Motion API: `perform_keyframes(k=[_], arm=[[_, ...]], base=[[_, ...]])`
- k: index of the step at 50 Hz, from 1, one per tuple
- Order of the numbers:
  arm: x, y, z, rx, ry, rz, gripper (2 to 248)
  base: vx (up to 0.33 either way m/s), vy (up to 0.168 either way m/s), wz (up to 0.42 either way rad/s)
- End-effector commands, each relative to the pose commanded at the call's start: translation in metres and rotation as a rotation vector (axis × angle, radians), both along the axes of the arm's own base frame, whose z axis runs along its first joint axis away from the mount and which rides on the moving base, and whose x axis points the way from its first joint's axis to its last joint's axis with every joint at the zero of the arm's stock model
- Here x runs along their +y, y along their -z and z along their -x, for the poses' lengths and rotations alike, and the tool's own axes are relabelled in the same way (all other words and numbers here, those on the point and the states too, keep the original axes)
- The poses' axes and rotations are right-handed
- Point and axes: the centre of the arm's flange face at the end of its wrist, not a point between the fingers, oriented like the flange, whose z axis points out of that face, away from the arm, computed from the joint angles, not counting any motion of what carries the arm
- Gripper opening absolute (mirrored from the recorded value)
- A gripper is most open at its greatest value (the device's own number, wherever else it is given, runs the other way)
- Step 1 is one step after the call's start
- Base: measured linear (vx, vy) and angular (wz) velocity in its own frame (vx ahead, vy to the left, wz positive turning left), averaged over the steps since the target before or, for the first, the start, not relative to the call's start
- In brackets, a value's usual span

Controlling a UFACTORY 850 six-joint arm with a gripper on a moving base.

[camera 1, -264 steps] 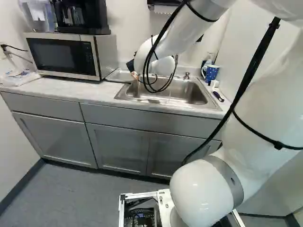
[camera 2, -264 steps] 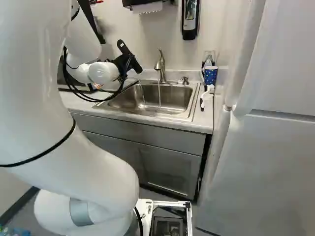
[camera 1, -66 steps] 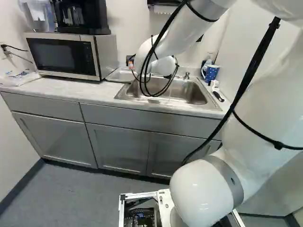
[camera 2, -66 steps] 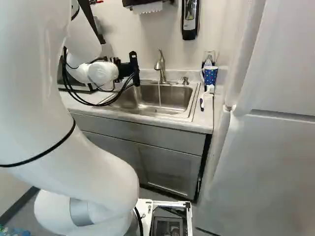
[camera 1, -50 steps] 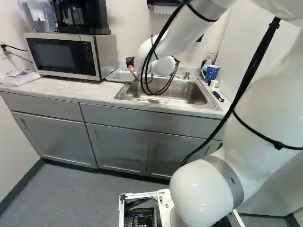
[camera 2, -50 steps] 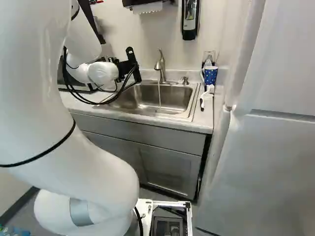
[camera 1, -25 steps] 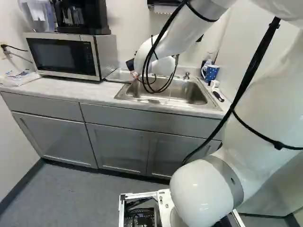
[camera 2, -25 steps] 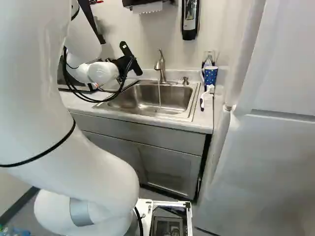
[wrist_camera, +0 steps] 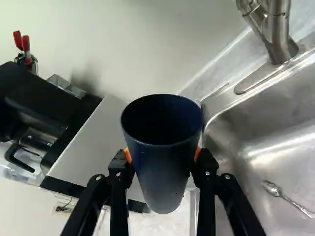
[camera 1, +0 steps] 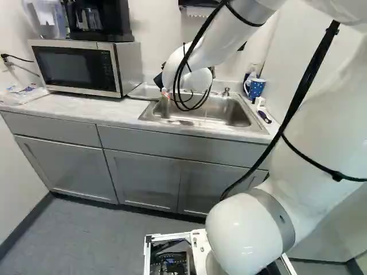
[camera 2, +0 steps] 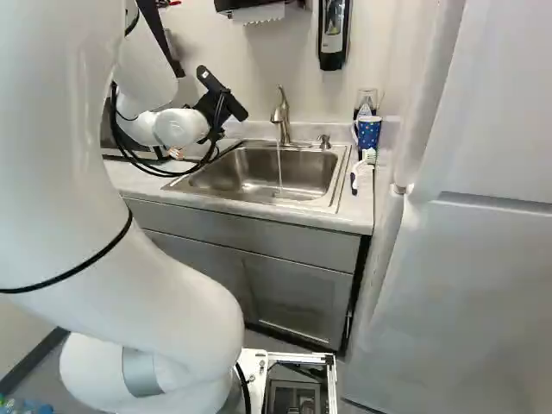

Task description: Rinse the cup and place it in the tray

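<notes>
In the right base view my gripper point(camera 2: 214, 103) hangs tilted at the sink's left end, its fingers hidden. In the wrist view the gripper point(wrist_camera: 163, 160) is shut on the dark blue cup point(wrist_camera: 165, 182), an orange pad at either side; the cup's mouth faces the camera and its inside is dark. A bit of the cup point(camera 1: 157, 79) shows beside the white wrist in the left base view. The metal tray point(camera 1: 141, 91) lies on the counter between microwave and sink, partly hidden by the arm. Water runs from the faucet point(camera 2: 283, 116) into the sink point(camera 2: 259, 200).
A microwave point(camera 1: 80, 67) with a black coffee maker point(camera 1: 100, 20) on top stands left of the tray. A spoon point(wrist_camera: 285, 196) lies in the sink. At the sink's right are a blue dotted mug point(camera 2: 368, 132) and a white brush point(camera 2: 366, 162). A soap dispenser point(camera 2: 333, 34) hangs above.
Over the last second the gripper has turned at the wrist, its black upper part going from nearly upright to leaning left in the right base view, and the held cup has turned too. The base has not moved.
</notes>
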Motion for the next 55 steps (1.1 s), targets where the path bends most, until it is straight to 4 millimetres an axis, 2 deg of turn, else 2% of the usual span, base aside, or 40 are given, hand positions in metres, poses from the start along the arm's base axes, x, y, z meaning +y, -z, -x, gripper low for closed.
perform_keyframes(k=[55], arm=[[0.0000,0.0000,0.0000,-0.133,-0.097,0.554,126]], base=[[0.000,0.000,0.000]])
